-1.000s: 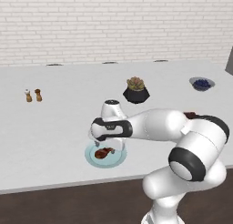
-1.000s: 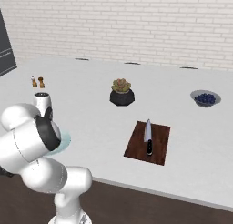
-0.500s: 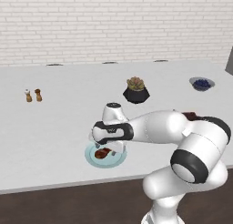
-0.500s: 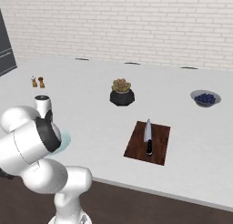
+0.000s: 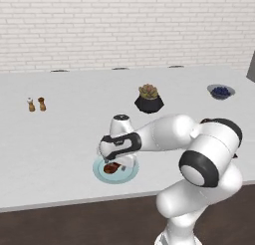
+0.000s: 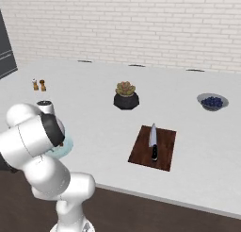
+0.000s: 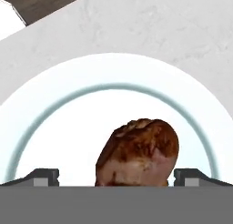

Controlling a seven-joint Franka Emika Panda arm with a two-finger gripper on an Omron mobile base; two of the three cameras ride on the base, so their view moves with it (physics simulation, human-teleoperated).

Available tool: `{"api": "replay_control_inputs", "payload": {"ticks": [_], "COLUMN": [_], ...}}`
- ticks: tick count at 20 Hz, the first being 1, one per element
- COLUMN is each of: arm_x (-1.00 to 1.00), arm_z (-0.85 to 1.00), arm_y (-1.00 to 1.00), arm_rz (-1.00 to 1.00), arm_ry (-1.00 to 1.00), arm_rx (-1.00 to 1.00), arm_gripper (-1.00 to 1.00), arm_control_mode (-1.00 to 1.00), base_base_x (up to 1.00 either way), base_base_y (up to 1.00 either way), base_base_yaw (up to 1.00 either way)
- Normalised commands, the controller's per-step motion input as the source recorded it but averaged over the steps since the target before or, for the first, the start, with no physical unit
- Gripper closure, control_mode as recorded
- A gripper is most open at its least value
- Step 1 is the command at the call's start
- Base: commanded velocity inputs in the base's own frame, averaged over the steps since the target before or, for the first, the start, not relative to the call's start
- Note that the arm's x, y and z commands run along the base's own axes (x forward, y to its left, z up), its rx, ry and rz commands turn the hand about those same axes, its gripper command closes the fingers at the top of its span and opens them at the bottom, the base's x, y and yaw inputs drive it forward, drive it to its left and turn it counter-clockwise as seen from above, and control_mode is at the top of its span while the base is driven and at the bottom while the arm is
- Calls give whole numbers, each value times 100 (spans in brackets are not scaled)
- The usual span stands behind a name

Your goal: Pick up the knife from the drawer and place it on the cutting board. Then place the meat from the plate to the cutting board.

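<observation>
**Gripper low over the meat, jaws wide**

Lowered since a second ago, your gripper [image 5: 111, 163] now sits just above the meat [image 7: 139, 152] on the plate [image 5: 128, 175] at the counter's near edge. Jaws stand fully open; in the hand view the drumstick lies between the two fingertips [image 7: 42, 176], slightly right of centre. Close off-centre and you may push it across the plate instead of gripping. Farther right, the knife [image 6: 153, 141] already rests on the cutting board [image 6: 165, 152].

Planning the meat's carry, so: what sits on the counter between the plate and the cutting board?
Nothing: in the right base view, bare white counter runs from the plate to the cutting board, which already carries the knife.
</observation>
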Motion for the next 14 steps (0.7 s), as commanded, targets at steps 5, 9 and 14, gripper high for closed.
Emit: {"api": "replay_control_inputs", "payload": {"ticks": [5,9,14], "arm_x": [0,3,3], "arm_z": [-19,-16,-12], "arm_y": [0,4,3], "arm_rz": [1,0,0], "arm_ry": [1,0,0], "arm_rx": [-4,-2,-1], "arm_gripper": [-100,100,100], "arm_control_mode": [-100,-100,-100], "base_base_x": [0,0,0], "base_base_y": [0,0,0], "base_base_yaw": [0,0,0]}}
